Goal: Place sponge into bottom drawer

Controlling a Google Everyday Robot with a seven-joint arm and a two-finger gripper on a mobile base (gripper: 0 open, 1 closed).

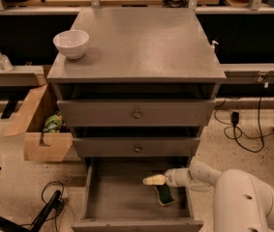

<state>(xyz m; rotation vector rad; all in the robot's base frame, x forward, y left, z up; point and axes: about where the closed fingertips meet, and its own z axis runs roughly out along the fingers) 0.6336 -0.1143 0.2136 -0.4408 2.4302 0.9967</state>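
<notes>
Bottom drawer (112,199) is pulled out, grey floor showing. Sponge (164,195) is inside it, near the right wall, dark green side visible, approx 5 o'clock from the gripper (153,180). Gripper hangs inside the drawer opening, just below the middle drawer (136,148) front, w/ the white arm (194,174) reaching in from 3 o'clock. Can't tell how far open the gripper is, but it doesn't have hold of anything. Sponge lies just beside its tip; contact unclear.

Step in hand, my read: the release, i.e. the very end of the placing. Sponge looks to be down on the drawer floor or nearly so, so the task is close to done.

Next move: pull the arm up and back toward 3 o'clock w/o dragging the sponge along or knocking the middle drawer front overhead. White bowl (71,43) on the counter (141,42), 10 o'clock corner, is well apart and no concern.
</notes>
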